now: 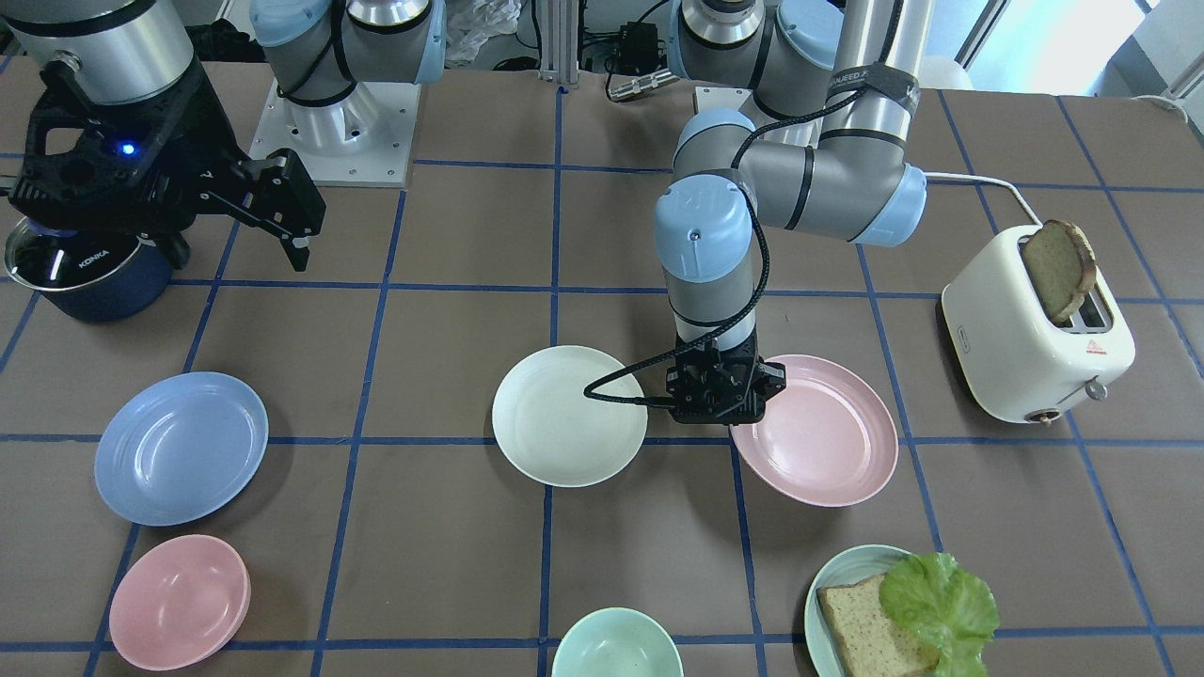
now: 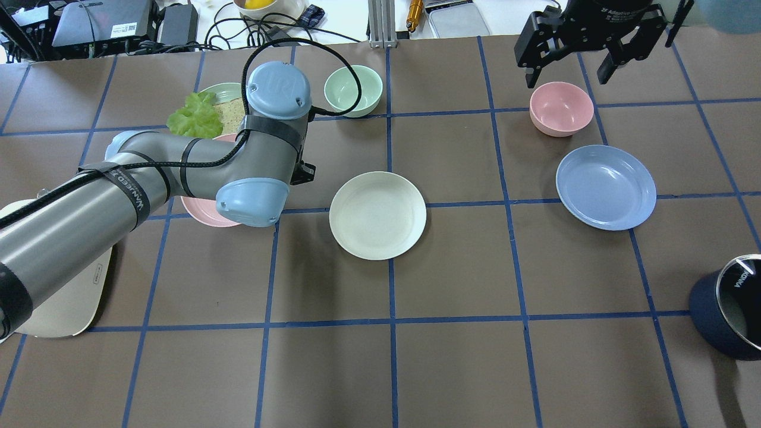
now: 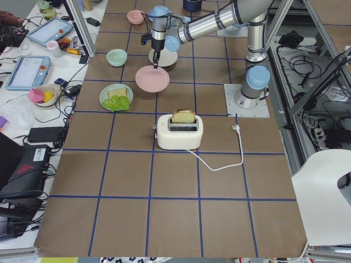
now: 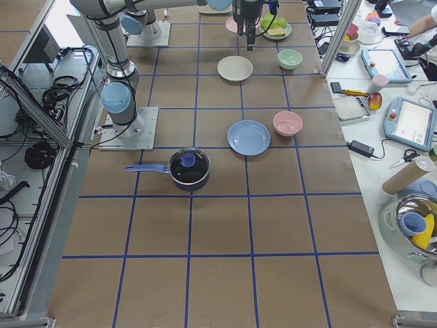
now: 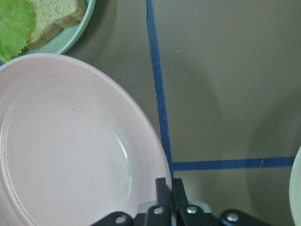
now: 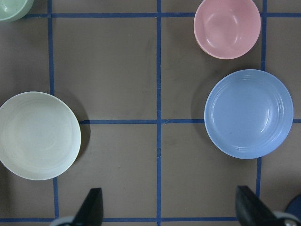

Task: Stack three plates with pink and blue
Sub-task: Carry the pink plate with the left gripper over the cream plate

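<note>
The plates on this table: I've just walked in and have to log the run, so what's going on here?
The left gripper is pinched shut on the rim of the pink plate; whether the plate is lifted is unclear. The cream-white plate and the blue plate lie apart on the table, so nothing is stacked yet. The right gripper hangs open and empty above the table.

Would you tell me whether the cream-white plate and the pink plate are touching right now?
Apart. The left wrist view shows bare table and a strip of blue tape between the pink plate and the cream-white plate.
</note>
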Robot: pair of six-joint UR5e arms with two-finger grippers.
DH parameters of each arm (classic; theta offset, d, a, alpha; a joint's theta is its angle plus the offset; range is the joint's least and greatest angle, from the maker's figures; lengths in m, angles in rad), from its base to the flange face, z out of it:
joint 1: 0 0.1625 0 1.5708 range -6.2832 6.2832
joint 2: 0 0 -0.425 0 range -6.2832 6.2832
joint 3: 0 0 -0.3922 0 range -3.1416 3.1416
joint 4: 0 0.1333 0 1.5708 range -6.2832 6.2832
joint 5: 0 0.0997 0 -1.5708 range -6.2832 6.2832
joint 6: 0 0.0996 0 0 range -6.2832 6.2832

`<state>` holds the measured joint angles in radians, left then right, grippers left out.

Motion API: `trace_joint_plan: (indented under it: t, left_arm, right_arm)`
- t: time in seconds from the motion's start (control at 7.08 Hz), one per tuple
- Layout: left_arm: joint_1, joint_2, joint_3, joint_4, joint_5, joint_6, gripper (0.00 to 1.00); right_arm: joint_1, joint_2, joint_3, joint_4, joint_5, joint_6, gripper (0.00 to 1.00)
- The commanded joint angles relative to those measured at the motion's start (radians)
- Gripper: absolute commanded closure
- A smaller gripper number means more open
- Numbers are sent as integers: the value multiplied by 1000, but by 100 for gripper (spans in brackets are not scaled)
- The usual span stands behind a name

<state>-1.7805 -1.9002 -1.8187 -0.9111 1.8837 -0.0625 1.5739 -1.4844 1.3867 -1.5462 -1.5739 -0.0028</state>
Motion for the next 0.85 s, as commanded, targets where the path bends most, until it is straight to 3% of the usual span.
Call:
trace_joint_plan:
  t: [0.0, 0.28, 0.71]
  left_arm:
    - [-48, -20, 56, -35, 0, -49, 100]
    - [-95, -48, 151, -130, -3, -136, 100]
    - [-213, -69, 199, -156, -6, -213, 100]
  right_arm:
    - [0, 1, 0, 0, 0, 0, 0]
    - [0, 1, 0, 0, 0, 0, 0]
    - [0, -2, 0, 2, 2, 0, 0]
